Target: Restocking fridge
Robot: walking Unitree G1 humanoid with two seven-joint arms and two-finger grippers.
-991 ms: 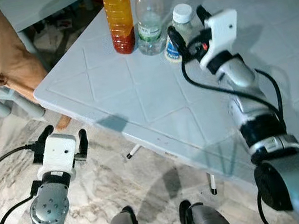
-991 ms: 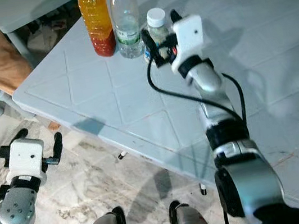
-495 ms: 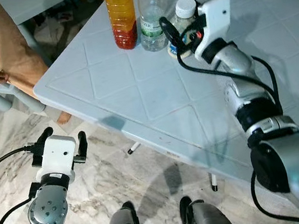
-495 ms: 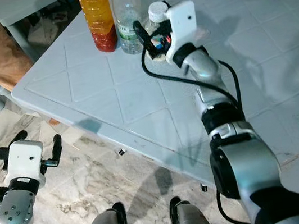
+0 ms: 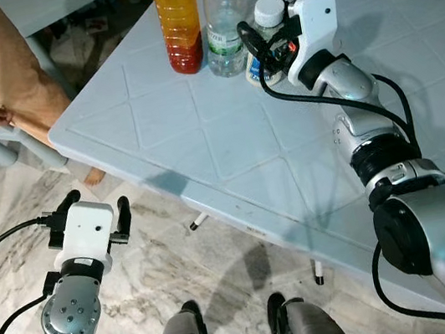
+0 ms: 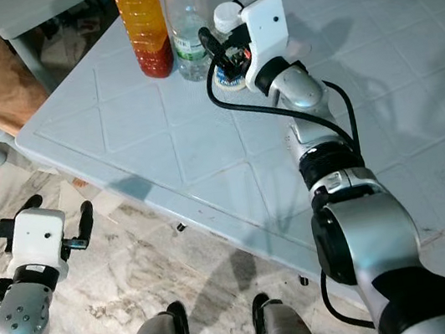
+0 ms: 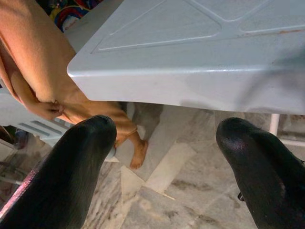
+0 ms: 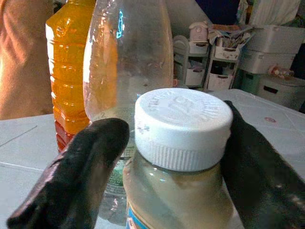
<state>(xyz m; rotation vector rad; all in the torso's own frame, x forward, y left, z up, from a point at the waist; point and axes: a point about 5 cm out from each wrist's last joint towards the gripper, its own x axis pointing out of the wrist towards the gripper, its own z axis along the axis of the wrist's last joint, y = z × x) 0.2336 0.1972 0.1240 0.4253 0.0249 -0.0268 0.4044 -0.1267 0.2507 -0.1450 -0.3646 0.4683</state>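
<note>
**Q:** Which step of restocking is shown?

**A:** The pick-up. The right hand [image 5: 268, 34], in the upper centre of the left eye view, has its two black fingers [image 8: 78, 176] set one on each side of the small white-capped jar [image 8: 178, 167]. The jar stands on the pale desk [image 5: 227, 141], just beside the clear water bottle [image 5: 224, 16] and near the orange juice bottle [image 5: 178, 20] at the top of the frame. In the right wrist view both fingers lie close against the jar's shoulders; the hand is open around it, and a firm grip cannot be confirmed.

**Q:** And the other hand?

**A:** The left hand [image 5: 84, 213], lower left, hangs idle below the desk edge, fingers apart and empty. A person's arm [image 5: 0, 71] shows at the upper left.

**Q:** What does the next move call for?

**A:** Judged from this pose: closing the fingers squarely on the jar below its cap, then lifting straight up so the neighbouring water bottle, which stands very close, is not tipped.
</note>
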